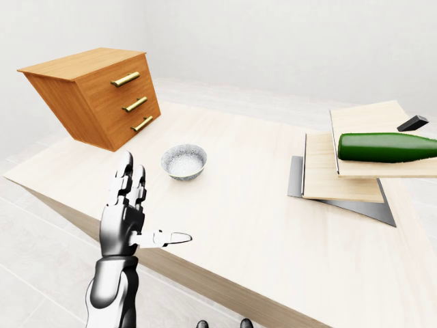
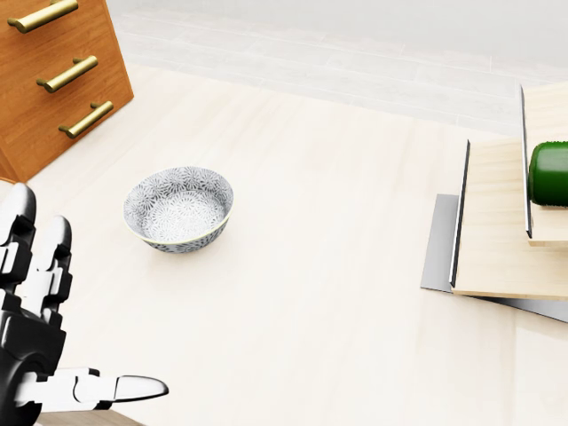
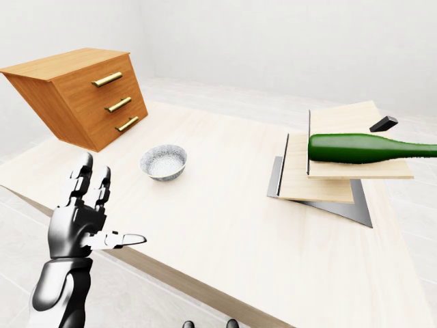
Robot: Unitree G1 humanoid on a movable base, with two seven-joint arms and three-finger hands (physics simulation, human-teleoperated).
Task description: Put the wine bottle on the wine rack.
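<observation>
L to R, eye views: wooden drawer unit (image 1: pixel 102 96) w/ 3 brass handles stood at far left of the pale wood table (image 1: pixel 252 205), tilted-looking in the render. Below it in the view, near the table's lower-left edge, left hand (image 1: pixel 126 222) was raised upright, fingers (image 1: pixel 124 179) stretched up, thumb (image 1: pixel 171 238) sticking out sideways to the right. Hand was spread, nothing in it, not touching anything on the table. In head view same hand (image 2: pixel 35 319) showed at lower-left corner, palm side away from the camera.

Just right of the drawer unit & above the hand: a small patterned bowl (image 2: pixel 178 209), grey-white, upright, apart from the hand and from the drawers. Looked empty.

Mid table bare wood.

Right side: wine rack (image 3: pixel 321 179) = stepped stack of light wood boards over a grey base plate w/ dark edges. Wine bottle (image 3: pixel 362 148), green, lay on its side on the top board, neck pointing to the view's right; in left-eye view its neck ran out of frame. Head view showed only the bottle's butt end at right edge. Small black block (image 3: pixel 384 124) sat at the top board's upper right, near the bottle; can't tell if touching.

Right hand: only fingertips in view, at the bottom edge of both eye views.
</observation>
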